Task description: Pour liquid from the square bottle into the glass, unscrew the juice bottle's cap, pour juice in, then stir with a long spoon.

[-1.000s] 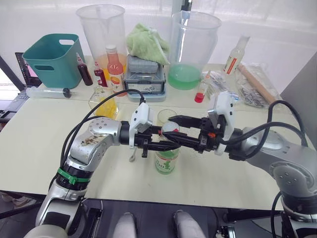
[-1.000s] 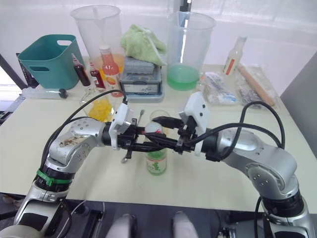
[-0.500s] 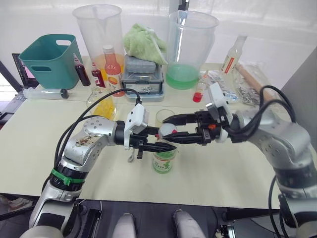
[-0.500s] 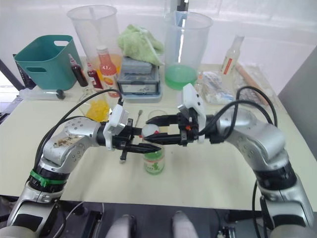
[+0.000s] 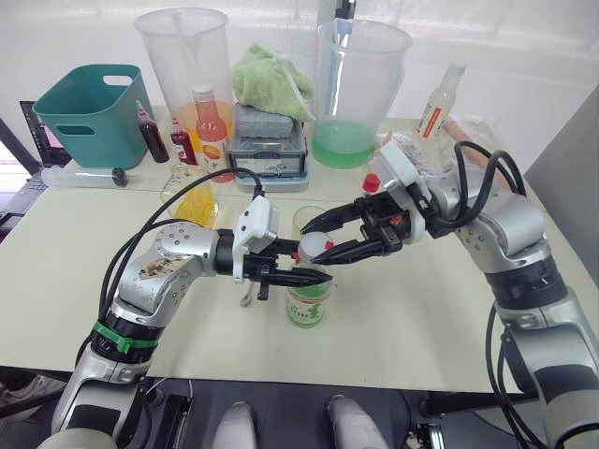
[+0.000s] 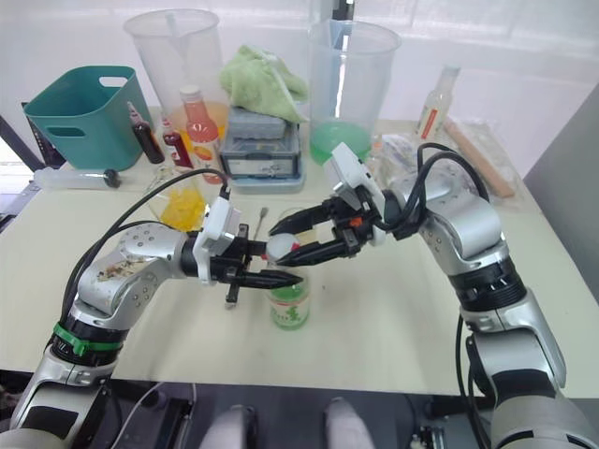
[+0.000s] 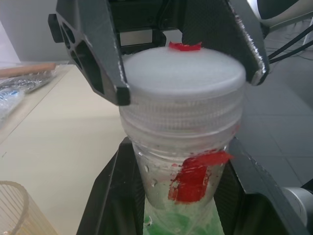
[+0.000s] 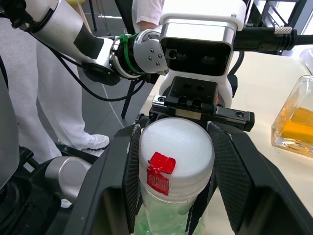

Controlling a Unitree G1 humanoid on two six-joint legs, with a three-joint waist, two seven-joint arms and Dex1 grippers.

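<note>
Both grippers [image 5: 314, 278] [image 5: 316, 236] at cap [image 5: 314, 247]

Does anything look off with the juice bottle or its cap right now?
Nothing looks off; the juice bottle just has pieces of red tape stuck on its cap and neck. The juice bottle stands upright on the table, with no spill visible.

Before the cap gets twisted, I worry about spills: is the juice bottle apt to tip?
Probably somewhat: the juice bottle is tall and narrow. The left gripper clamps its neck, which should steady it. The right gripper closes around the juice bottle's cap; thin clear plastic may flex if squeezed.
</note>
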